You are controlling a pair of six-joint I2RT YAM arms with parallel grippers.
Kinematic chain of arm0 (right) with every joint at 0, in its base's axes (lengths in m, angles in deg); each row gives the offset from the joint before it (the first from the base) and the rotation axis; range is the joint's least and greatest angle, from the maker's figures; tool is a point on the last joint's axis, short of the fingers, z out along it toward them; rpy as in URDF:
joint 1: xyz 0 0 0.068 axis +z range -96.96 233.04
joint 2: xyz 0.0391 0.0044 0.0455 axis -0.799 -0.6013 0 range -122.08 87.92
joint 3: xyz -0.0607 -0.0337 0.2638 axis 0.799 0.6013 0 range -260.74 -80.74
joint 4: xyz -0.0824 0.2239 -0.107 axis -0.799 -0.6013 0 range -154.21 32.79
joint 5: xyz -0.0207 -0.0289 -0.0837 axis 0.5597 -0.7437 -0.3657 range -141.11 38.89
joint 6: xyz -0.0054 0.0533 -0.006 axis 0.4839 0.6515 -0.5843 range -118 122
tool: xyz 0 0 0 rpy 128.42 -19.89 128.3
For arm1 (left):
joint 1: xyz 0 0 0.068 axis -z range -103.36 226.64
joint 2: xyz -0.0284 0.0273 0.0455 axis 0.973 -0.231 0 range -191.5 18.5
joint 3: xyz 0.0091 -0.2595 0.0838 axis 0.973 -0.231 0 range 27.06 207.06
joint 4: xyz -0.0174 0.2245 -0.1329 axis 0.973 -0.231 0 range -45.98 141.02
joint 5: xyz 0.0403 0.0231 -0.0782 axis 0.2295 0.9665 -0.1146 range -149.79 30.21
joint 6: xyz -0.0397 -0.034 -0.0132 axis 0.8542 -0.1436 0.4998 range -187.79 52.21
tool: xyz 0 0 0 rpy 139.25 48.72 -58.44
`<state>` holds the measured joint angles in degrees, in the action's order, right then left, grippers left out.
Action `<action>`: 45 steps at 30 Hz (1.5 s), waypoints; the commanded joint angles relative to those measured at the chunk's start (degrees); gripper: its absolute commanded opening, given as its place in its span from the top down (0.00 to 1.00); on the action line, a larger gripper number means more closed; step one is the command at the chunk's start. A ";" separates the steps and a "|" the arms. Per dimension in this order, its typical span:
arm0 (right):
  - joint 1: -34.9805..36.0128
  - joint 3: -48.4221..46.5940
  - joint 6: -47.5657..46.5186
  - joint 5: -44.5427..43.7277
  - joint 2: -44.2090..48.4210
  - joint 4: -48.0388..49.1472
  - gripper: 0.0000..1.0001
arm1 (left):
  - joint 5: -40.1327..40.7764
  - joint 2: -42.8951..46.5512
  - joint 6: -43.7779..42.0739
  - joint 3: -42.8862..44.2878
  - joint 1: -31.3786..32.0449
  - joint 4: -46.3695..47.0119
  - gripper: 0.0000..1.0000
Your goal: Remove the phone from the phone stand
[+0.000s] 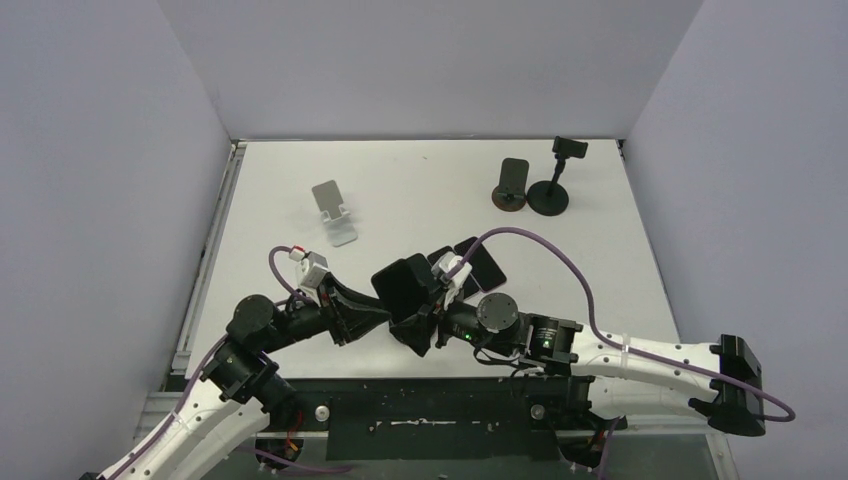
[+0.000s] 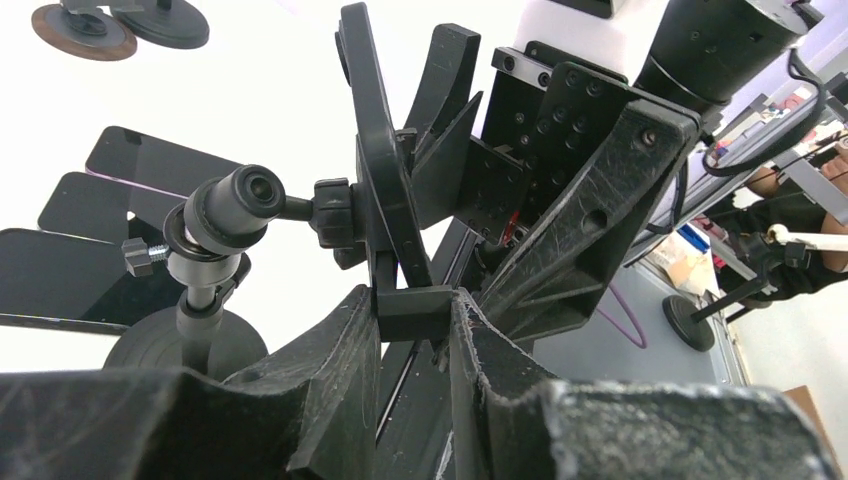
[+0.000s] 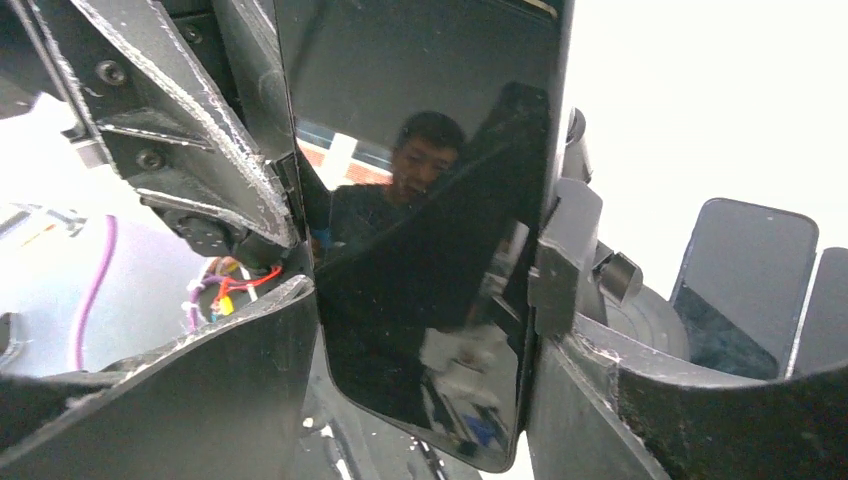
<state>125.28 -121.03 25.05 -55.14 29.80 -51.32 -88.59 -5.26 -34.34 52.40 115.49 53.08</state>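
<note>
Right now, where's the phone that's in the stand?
Near centre of the top view: the phone, clamped in its stand, is between the left hand and right hand, beside the loose phones.

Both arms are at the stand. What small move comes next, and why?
Probably the right gripper should slide the phone out of the phone stand. Its fingers appear to grip the phone's edges, and the left gripper pinches the stand's clamp, bracing it.
</note>
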 commanded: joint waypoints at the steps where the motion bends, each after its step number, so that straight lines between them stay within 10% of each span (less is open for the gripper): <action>1: -3.93 3.31 3.93 3.50 4.12 8.19 1.00 | 0.02 0.92 2.20 -1.06 0.07 5.31 1.00; 6: -4.07 1.78 3.56 3.59 3.59 6.60 1.00 | 1.52 0.15 3.56 -1.54 0.08 6.78 1.00; 12: -2.32 -3.34 1.72 1.84 2.19 0.42 0.26 | 4.10 -1.61 2.67 1.71 0.08 5.12 1.00; 15: -0.55 -5.73 0.36 -0.48 2.33 -3.71 0.07 | 4.63 -1.81 2.66 2.55 0.05 4.91 1.00; 31: 2.36 -22.20 0.27 -20.64 -2.89 -19.30 0.00 | 5.53 -1.94 1.72 3.72 0.07 2.91 1.00; 45: 2.32 -33.20 -3.52 -20.53 -12.22 -24.25 0.00 | 4.65 -2.76 1.17 4.10 0.17 2.68 1.00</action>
<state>127.34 -150.10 23.26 -73.88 18.60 -74.21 -84.07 -7.45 -32.70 53.49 115.56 53.50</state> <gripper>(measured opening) 0.999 0.234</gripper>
